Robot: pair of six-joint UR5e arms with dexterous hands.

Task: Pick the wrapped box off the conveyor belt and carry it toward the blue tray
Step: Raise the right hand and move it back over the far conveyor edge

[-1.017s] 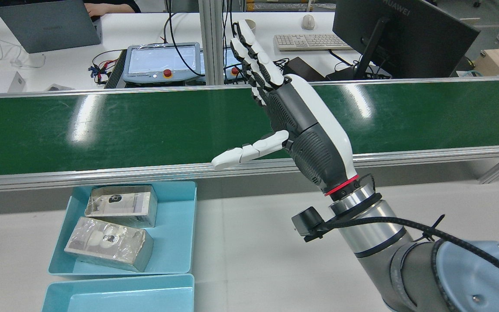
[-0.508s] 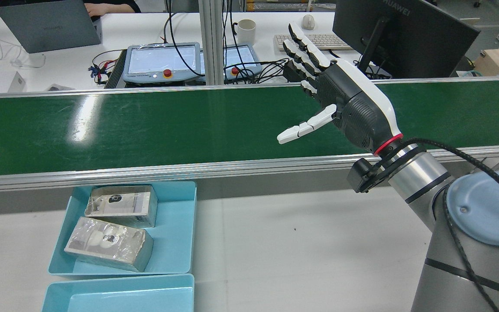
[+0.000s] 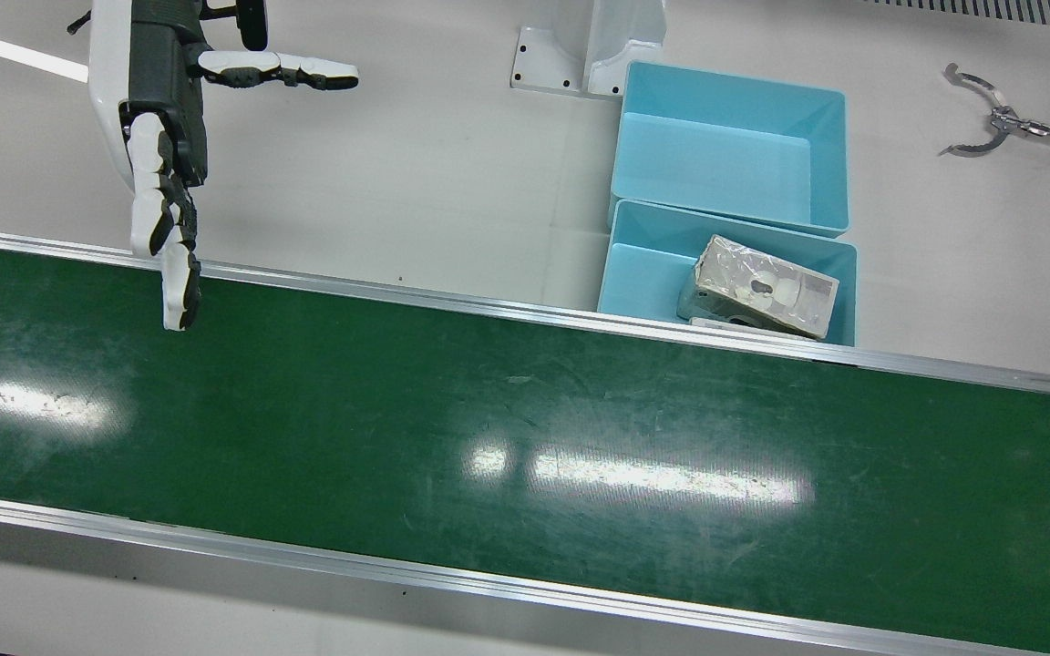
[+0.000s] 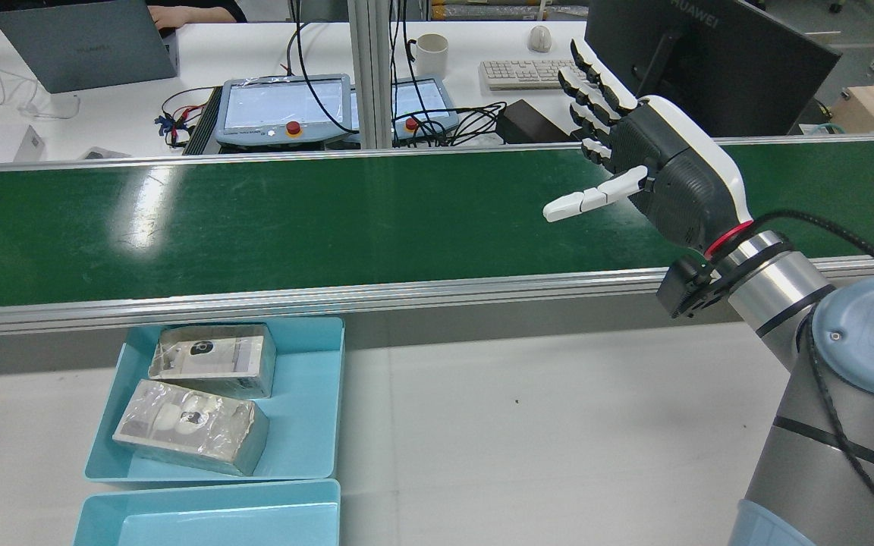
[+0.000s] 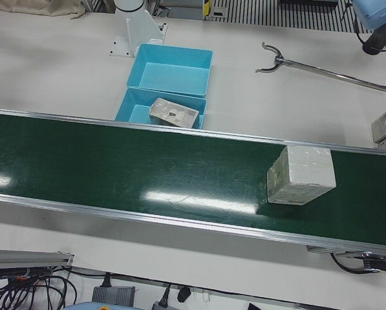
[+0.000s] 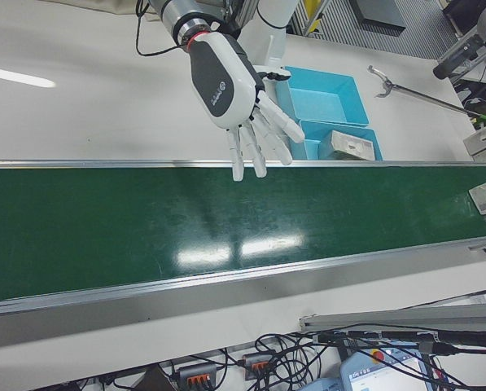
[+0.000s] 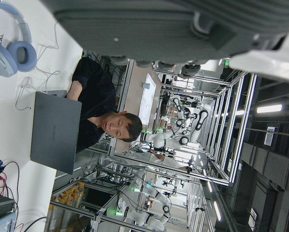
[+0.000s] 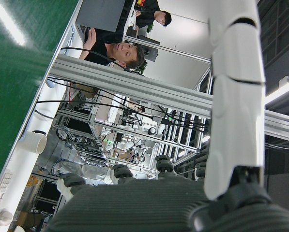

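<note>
Behind conveyor belt [image 4: 331, 220], monitor [image 4: 702, 61] marked "HUAWEI"

Rear view: high behind, facing forward.
Front view: nearly overhead.
Shared: conveyor belt [image 4: 331, 220], blue tray [image 3: 648, 269].
Hand views: sideways, close.

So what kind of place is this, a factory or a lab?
Probably a robotics test lab: a short green conveyor belt runs past desks with a monitor and control tablets, and one robot hand hangs open above it.
</note>
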